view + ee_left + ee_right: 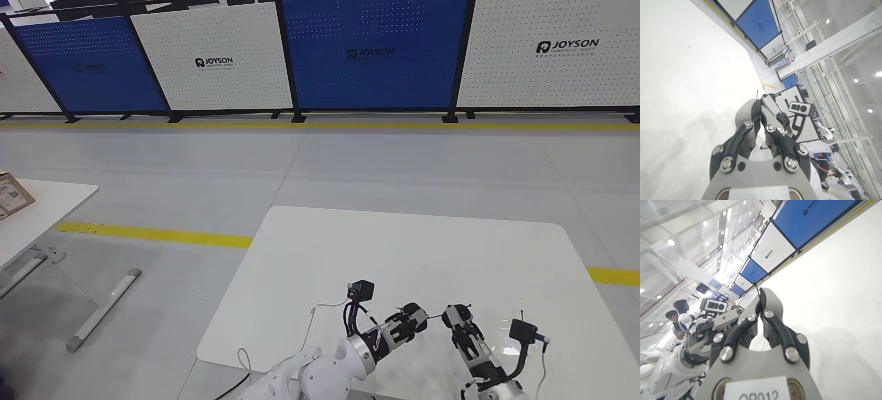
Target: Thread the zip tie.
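The zip tie is a thin black strip. In the right wrist view its end with a small square head (754, 281) sticks out past the tips of my right gripper (760, 298), which is shut on the strip. In the left wrist view a short black end of the zip tie (757, 93) pokes out of my left gripper (759, 103), also shut on it. In the top view the left gripper (418, 322) and right gripper (449, 318) sit tip to tip over the near edge of the white table (420, 250), with the zip tie (434, 322) as a faint line between them.
The white table stretches bare away from the grippers. A second white table (40, 215) stands at the far left across the floor. Blue and white partition panels (370, 55) line the back, behind a yellow floor line.
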{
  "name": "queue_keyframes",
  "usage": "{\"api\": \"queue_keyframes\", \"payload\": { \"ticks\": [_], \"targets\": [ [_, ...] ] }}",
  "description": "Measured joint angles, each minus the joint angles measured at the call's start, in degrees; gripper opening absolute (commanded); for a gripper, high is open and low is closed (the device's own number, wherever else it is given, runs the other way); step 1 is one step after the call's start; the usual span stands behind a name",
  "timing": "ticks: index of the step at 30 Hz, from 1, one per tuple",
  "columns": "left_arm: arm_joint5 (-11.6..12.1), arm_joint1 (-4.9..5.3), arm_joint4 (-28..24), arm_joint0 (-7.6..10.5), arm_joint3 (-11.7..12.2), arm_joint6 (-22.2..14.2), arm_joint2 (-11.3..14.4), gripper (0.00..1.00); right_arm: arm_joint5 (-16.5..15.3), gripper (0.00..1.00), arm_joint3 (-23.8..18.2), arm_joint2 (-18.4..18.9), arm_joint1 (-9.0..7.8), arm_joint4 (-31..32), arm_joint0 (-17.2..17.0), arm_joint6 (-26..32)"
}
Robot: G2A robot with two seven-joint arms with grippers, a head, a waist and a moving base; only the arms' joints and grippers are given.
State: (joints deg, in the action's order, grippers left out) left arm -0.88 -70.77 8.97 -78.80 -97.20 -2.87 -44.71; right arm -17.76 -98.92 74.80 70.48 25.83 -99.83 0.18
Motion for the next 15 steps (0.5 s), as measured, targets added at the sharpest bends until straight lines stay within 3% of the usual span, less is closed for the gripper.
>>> {"api": "queue_keyframes", "payload": {
  "ticks": [15],
  "targets": [
    [0.9,-0.38,-1.64,0.07,-0.13,0.14,0.0,0.0,-1.65,0.0,-1.46,1.98,-0.13,-1.98,-1.18,-0.83]
  ]
}}
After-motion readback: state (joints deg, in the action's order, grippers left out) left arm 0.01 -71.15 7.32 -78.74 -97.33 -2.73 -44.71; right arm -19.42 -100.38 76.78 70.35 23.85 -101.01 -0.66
